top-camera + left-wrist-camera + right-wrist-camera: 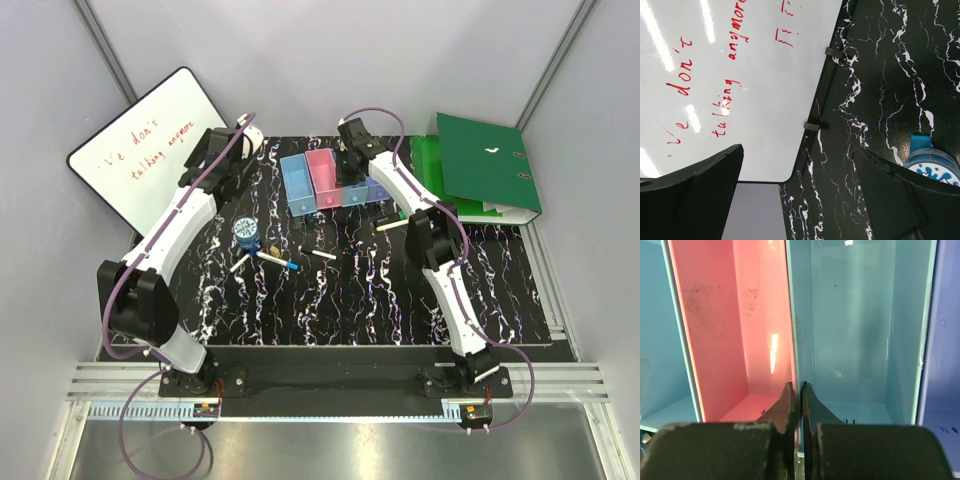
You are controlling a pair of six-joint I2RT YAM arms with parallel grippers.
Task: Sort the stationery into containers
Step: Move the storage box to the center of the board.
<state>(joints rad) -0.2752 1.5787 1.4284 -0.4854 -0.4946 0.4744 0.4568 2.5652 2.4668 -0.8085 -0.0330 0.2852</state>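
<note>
Clenched on the wall between pink bin [730, 315] and light-blue bin [855, 315], the right end effector [799, 390] tips an outstretched arm, while the left end effector [799, 150] gapes wide, roll [932, 165] beside one finger.

Left fingers [690, 200] gape wide apart; right fingers [785, 410] pinch nearly together.
</note>
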